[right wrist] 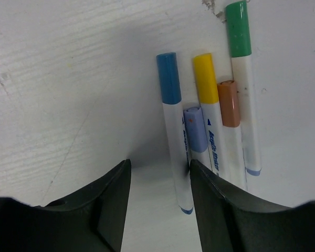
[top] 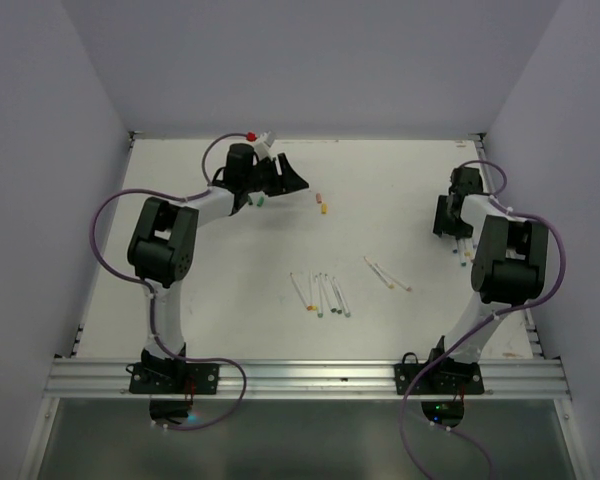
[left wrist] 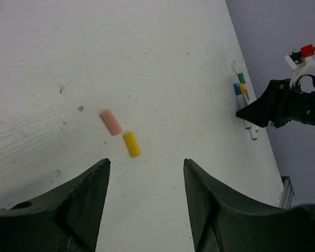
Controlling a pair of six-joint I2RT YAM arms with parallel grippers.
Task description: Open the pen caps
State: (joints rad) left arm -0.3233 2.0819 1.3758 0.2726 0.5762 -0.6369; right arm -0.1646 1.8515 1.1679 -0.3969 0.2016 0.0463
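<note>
In the left wrist view, two loose pen caps lie on the white table just ahead of my left gripper (left wrist: 147,161): a yellow cap (left wrist: 132,144) and a pink cap (left wrist: 111,122). Its jaws stand open with nothing between them. My right gripper (right wrist: 159,164) hangs low over a row of capped pens at the table's right side. The blue-capped pen (right wrist: 169,79) has its white barrel between the open jaws, against the right finger. Beside it lie lavender (right wrist: 194,128), yellow (right wrist: 205,79), orange (right wrist: 229,102) and green (right wrist: 238,29) caps on their pens.
Several uncapped white pens (top: 320,295) lie side by side mid-table, and two more (top: 388,273) lie to their right. A small green piece (top: 260,200) sits by the left arm's wrist. Purple cables loop off both arms. Walls close the table's back and sides.
</note>
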